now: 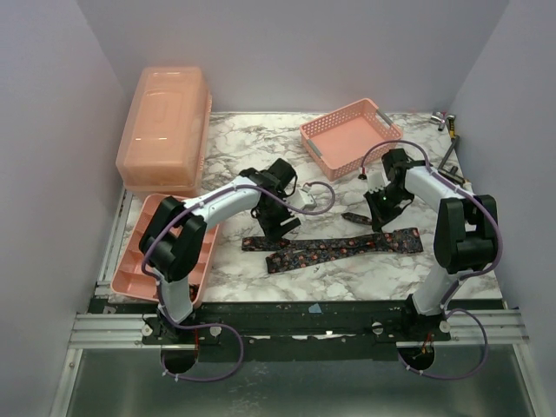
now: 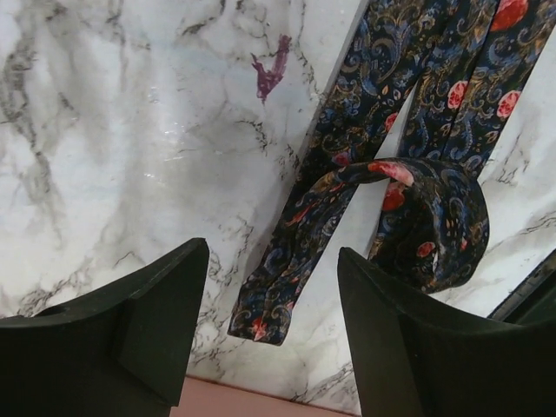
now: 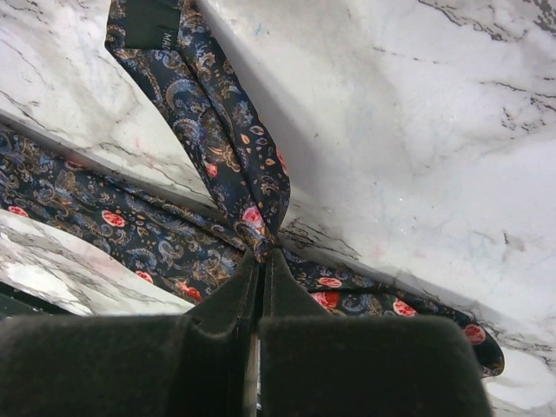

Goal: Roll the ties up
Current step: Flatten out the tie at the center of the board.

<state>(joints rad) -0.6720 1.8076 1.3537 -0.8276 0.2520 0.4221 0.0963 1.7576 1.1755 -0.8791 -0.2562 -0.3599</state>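
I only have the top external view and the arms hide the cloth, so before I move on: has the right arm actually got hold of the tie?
Observer: Yes. In the right wrist view the right jaws are shut, pinching a fold of the tie.
Operator: And the left side?
Observer: The left jaws stand open and empty over the marble table. A narrow end of the tie shows in the gap between them, ungripped.
Operator: Is there any roll yet?
Observer: Only a loose loop lying on the marble off to one side of the left jaws, not a tight coil.
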